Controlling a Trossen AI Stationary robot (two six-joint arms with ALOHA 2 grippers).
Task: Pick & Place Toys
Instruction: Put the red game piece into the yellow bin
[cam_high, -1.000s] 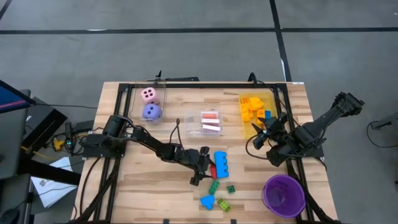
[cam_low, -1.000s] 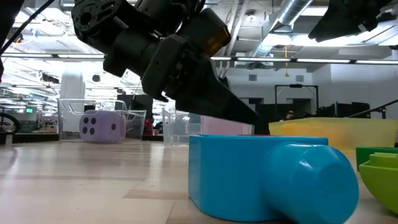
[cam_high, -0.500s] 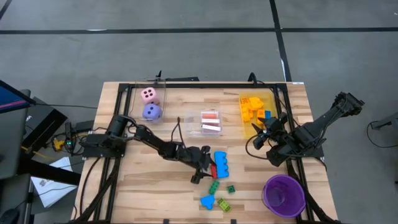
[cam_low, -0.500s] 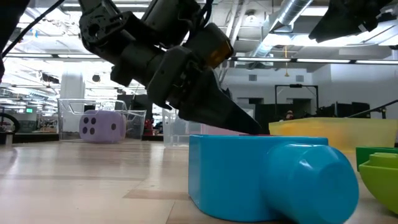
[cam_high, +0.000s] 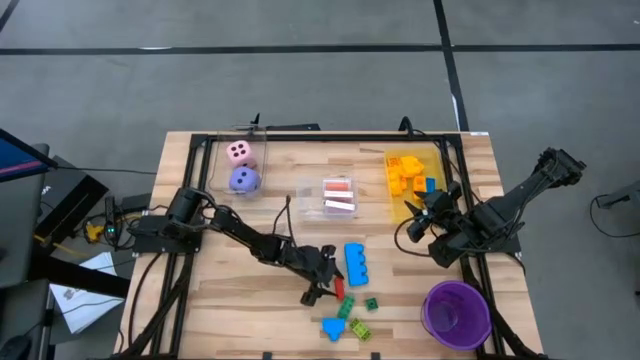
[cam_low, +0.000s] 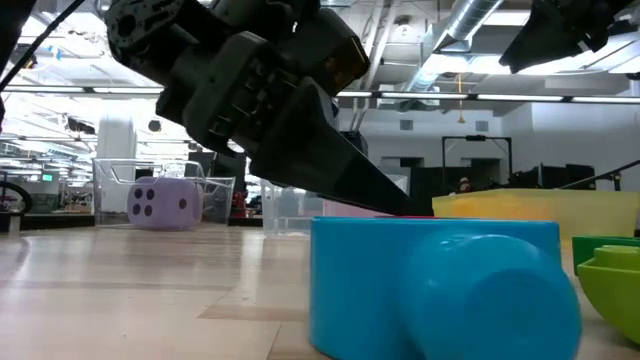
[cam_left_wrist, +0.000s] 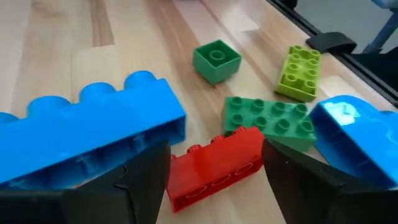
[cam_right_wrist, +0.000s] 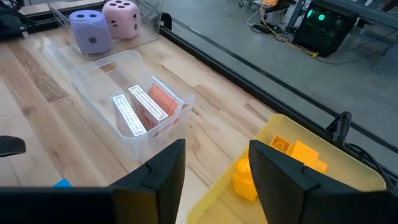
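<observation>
Sorting partly done: yellow bricks (cam_high: 404, 170) binned upper right, loose bricks (cam_high: 346, 303) remain lower centre. Left claw (cam_left_wrist: 214, 168) wide, straddling red brick (cam_left_wrist: 214, 167); right claw (cam_right_wrist: 211, 168) parted, empty.

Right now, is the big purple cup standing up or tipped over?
Standing up. The high view looks straight down into the purple cup's round open mouth.

The left arm is stretched from the bench's left edge toward the middle of its front half, bent at the elbow, with the wrist lowered close to the surface. The left hand (cam_high: 327, 284) is held low with its fingers (cam_left_wrist: 143, 180) parted. The right arm is folded in from the right edge, and the right hand (cam_high: 417, 207) is raised above the bench, its fingers (cam_right_wrist: 165, 171) spread apart.
</observation>
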